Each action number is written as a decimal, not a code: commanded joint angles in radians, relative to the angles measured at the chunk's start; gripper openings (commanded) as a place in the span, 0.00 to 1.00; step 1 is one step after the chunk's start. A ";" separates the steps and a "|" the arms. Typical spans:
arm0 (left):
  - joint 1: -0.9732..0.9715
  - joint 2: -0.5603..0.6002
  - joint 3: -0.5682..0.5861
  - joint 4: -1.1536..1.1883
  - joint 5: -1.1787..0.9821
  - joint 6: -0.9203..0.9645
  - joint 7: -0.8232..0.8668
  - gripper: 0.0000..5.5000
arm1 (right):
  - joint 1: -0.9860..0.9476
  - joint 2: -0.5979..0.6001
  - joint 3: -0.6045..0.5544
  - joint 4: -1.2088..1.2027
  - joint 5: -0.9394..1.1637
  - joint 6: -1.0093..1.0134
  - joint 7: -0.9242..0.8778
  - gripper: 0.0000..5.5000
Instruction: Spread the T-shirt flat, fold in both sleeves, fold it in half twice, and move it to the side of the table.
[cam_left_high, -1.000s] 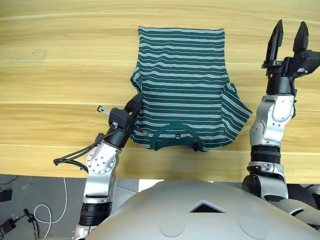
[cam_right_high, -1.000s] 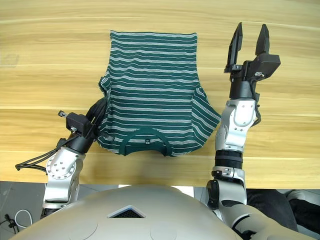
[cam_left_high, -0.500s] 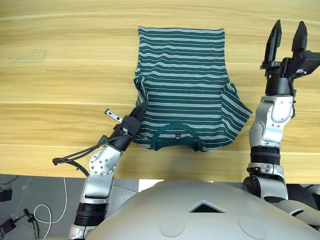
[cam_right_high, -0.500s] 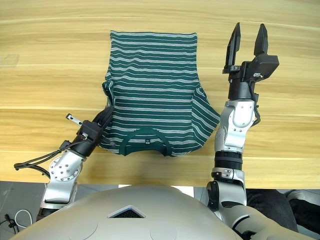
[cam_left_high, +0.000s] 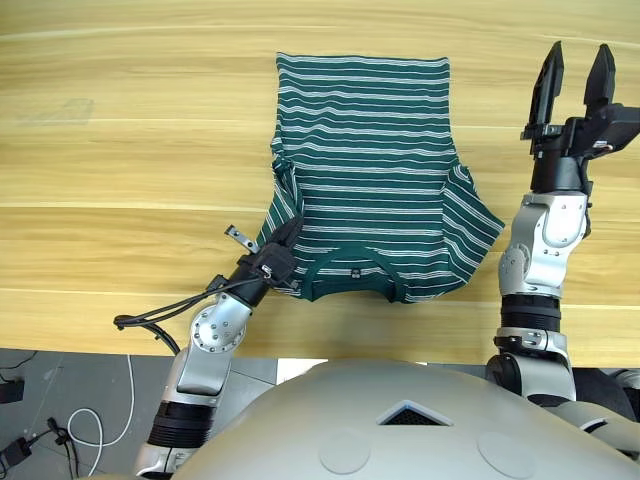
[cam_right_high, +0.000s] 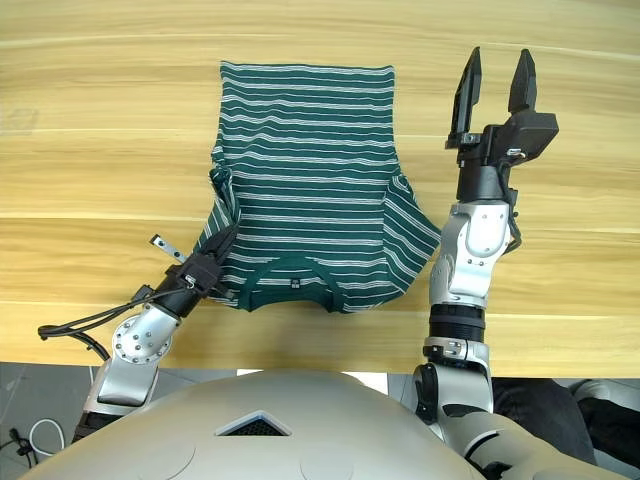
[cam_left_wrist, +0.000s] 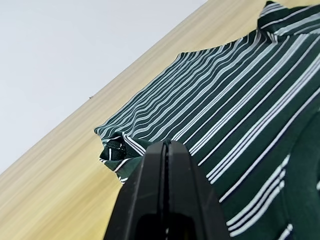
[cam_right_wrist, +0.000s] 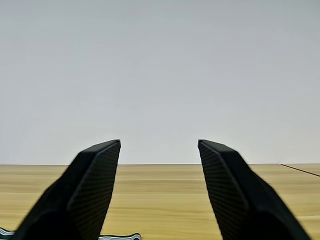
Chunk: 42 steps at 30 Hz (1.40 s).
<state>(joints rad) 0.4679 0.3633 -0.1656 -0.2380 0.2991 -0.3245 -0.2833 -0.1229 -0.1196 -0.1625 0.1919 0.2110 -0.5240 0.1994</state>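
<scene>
1. Left gripper sits on the T-shirt at its 7 o'clock shoulder, fingers pressed together with no cloth visible between them. Any drag from here could snag the fabric and pull the tucked left edge loose
2. Right gripper hangs at 2 o'clock, wide open and empty. A shallow pinch could bunch the right sleeve
3. The shirt is green with white stripes and lies mid-table, collar at 6 o'clock, right sleeve flaring at 4 o'clock
</scene>
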 joint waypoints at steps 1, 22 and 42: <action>-0.013 0.034 -0.024 0.039 0.095 -0.027 0.028 0.00 | -0.002 -0.003 0.003 -0.007 -0.008 -0.005 0.008 0.52; -0.021 0.074 -0.084 0.071 0.064 -0.038 -0.023 0.27 | -0.018 -0.003 0.008 0.030 -0.017 -0.015 0.008 0.52; -0.073 0.059 0.398 -0.467 -0.994 0.445 0.030 0.75 | 0.495 -0.434 -0.237 -0.446 0.845 0.960 0.468 0.52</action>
<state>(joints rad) 0.4062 0.4302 0.1720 -0.7163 -0.7121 0.0942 -0.3081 0.3086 -0.4875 -0.3826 -0.2166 0.9713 0.3083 0.5835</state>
